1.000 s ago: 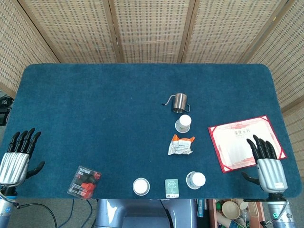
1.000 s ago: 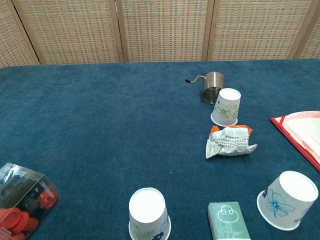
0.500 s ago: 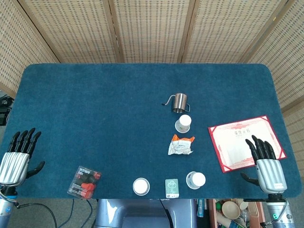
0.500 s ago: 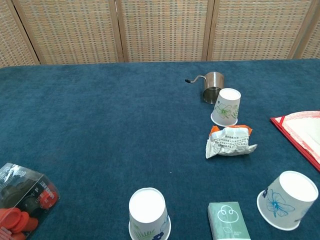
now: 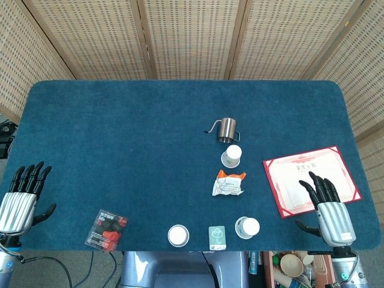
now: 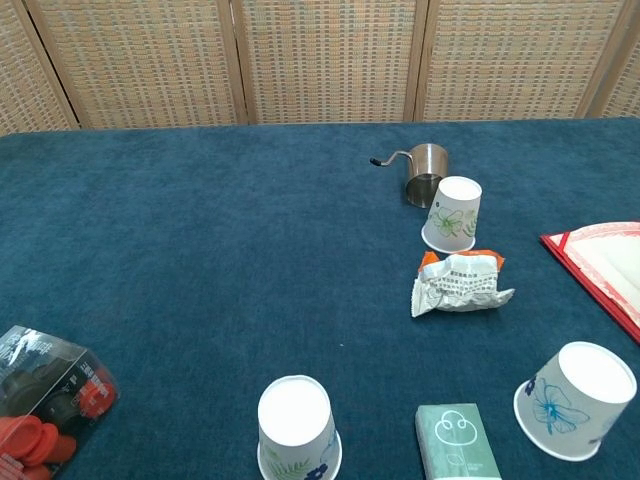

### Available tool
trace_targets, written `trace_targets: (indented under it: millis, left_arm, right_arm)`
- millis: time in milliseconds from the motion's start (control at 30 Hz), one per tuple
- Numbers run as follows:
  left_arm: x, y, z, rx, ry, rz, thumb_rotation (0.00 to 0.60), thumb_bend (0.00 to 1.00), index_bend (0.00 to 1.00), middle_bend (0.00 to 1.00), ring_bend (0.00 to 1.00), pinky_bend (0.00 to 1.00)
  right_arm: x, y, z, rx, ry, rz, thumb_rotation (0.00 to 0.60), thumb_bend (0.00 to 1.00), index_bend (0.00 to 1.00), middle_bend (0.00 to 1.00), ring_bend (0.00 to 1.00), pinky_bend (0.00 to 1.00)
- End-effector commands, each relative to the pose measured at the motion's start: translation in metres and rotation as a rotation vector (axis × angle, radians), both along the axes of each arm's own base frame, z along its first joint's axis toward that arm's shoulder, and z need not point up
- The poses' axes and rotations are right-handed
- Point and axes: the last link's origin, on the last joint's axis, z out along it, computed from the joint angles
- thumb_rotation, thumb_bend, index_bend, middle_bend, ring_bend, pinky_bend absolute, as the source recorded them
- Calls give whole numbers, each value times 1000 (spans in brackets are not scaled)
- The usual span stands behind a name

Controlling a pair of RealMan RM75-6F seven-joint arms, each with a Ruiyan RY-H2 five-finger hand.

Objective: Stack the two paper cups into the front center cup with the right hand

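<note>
While our right hand (image 5: 332,215) hovers with fingers spread and nothing held, the nearest paper cup (image 5: 247,227) stands rim-down off to its left, closer than the front center cup (image 5: 178,235); our left hand (image 5: 18,203), also spread, is well apart.

The table (image 5: 120,120) wears a deep teal-blue carpet-like cover, and behind it stand tan woven screens (image 6: 330,60) with pale wood frames. Three white paper cups sit on it — the far cup (image 6: 452,213) with green leaves, the right front cup (image 6: 575,400) with a blue flower, the front centre cup (image 6: 297,426) with green and blue print. The small pitcher (image 6: 427,170) is bare steel. A crumpled packet (image 6: 458,283) is white with orange; the little box (image 6: 455,441) is pale green; the certificate (image 5: 309,178) is cream, edged red. Both hands — left hand (image 5: 21,201) and right hand (image 5: 329,210) — are silver with black fingers.
</note>
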Motion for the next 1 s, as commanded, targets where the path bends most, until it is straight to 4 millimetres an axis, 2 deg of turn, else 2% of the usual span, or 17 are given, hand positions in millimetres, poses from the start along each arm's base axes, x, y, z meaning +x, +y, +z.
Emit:
trace_targets:
  millis: [33,300,567,667,1000]
  left_arm:
    - [0,0,0,0,-2,-2,600,259,0,0,0,0]
    - [0,0,1,-4,-13,-3,600,259,0,0,0,0]
    - [0,0,2,-6,-19,-5,600,259,0,0,0,0]
    - [0,0,2,-7,-19,-4,600,259,0,0,0,0]
    - [0,0,3,-2,-25,-5,600,259,0,0,0,0]
  right_arm:
    - [13,3,-5,37,-18,21,600,54,190,0,0,0]
    - [45,6,-24,116,-38,87,600,54,190,0,0,0]
    - [64,3,-46,181,-62,112,600,54,199,0,0,0]
    - [66,2,-51,193,-68,114,600,54,247,0,0,0]
    - [66,3,-70,245,-68,93,600,54,250,0,0,0]
